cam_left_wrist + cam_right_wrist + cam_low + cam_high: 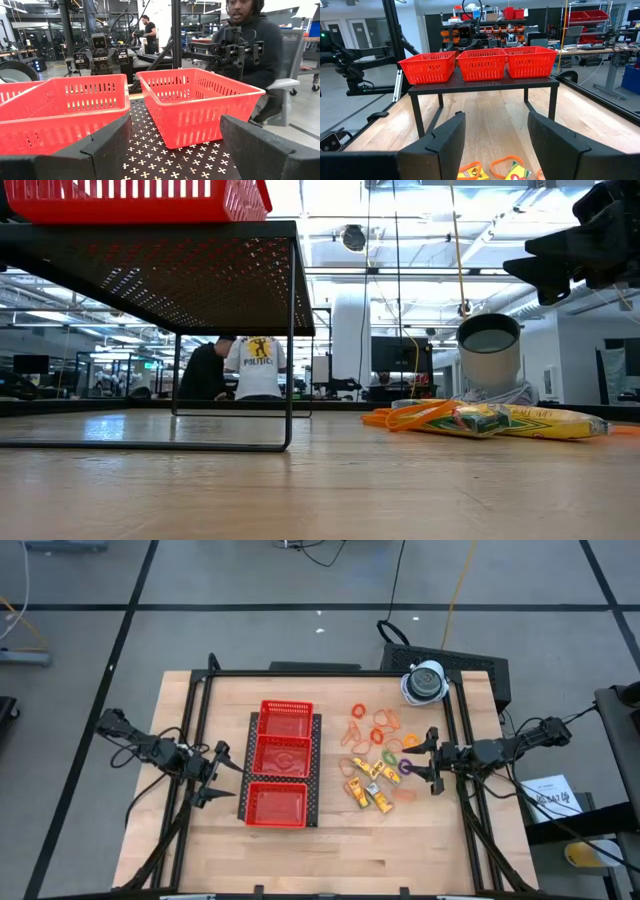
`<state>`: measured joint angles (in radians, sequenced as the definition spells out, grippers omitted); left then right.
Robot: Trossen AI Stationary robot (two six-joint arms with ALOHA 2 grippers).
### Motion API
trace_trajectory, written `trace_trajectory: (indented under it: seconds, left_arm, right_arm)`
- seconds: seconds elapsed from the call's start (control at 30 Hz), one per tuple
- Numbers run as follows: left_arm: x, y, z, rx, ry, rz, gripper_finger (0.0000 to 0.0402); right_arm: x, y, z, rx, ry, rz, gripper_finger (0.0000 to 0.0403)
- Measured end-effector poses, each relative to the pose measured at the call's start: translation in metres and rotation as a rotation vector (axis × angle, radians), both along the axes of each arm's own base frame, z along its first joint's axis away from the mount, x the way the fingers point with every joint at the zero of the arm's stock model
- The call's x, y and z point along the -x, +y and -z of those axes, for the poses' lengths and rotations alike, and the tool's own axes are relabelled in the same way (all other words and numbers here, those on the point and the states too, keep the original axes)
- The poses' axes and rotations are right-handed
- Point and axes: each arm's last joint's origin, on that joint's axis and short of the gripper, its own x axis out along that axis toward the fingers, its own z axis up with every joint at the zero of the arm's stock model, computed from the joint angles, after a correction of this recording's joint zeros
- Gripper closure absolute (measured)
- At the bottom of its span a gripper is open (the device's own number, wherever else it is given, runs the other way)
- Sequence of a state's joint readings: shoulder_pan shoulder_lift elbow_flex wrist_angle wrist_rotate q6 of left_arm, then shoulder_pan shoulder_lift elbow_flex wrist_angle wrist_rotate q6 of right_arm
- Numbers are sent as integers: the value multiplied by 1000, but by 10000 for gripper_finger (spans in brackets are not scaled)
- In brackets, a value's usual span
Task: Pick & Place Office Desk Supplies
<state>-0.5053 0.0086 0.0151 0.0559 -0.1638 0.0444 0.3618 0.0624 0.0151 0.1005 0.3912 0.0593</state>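
Left gripper (222, 778) sits at left-centre of the high view, fingers spread wide, holding nothing, just left of the three red mesh baskets that stand on a black perforated metal stand (316, 770) in the middle of the wooden table (160, 840). In the left wrist view its dark fingers (95, 150) frame the red baskets, empty-handed. Right gripper (427, 757) is at right-centre, fingers spread, nothing pinched, hovering at the right edge of the scattered supplies. Thin orange rubber-band loops (380, 720) lie right of the baskets, upper part of the cluster; small yellow packets (365, 790) lie lower in the cluster, with a purple ring (406, 768) just beside the right gripper. White-grey round dome-like object (425, 682) rests near the table's upper right corner. Low view shows yellow packets and orange bands on the tabletop at right, right gripper above them. People show in the background room.
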Motion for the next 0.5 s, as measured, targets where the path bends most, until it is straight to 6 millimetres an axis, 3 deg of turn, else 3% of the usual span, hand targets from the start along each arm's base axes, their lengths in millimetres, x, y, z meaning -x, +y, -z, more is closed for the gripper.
trace_trajectory:
  seconds: [0.5]
  left_arm:
    - [0, 0, 0, 0, 0, 0, 91]
  right_arm:
    - [0, 0, 0, 0, 0, 0, 199]
